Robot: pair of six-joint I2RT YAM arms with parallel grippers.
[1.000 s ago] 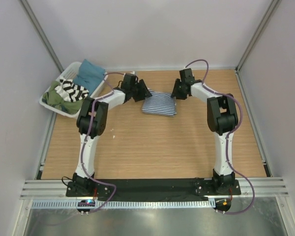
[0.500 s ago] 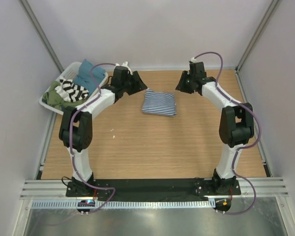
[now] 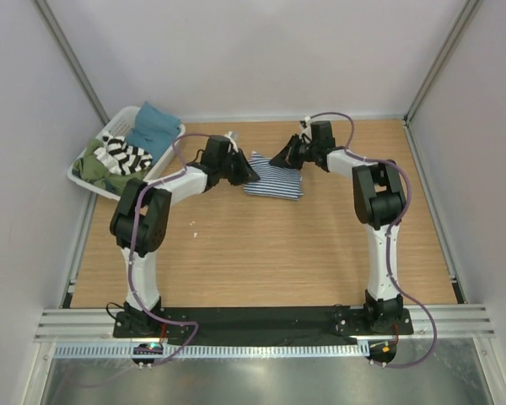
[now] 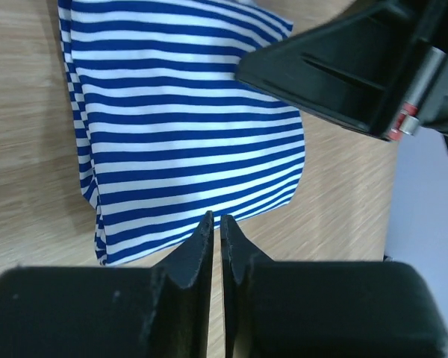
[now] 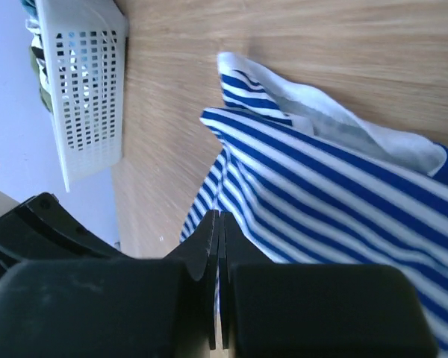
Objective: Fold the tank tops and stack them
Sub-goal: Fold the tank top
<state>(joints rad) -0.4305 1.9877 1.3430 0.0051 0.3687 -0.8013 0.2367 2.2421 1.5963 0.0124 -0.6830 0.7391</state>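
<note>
Sitting in the bench's far left corner, a white basket [image 3: 93, 188] holds the black-and-white tank top [image 3: 125, 154] among other cloths. Toward the far edge, the folded navy-striped tank top [image 3: 274, 181] lies between the left gripper [image 3: 246, 171] and the right gripper [image 3: 282, 158], both with jaws pressed together.

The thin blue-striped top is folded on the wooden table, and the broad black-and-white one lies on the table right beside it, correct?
Not quite. The black-and-white top sits in the white basket at the far left, not on the table; the top external view shows it. The blue-striped top is indeed folded on the table.
</note>
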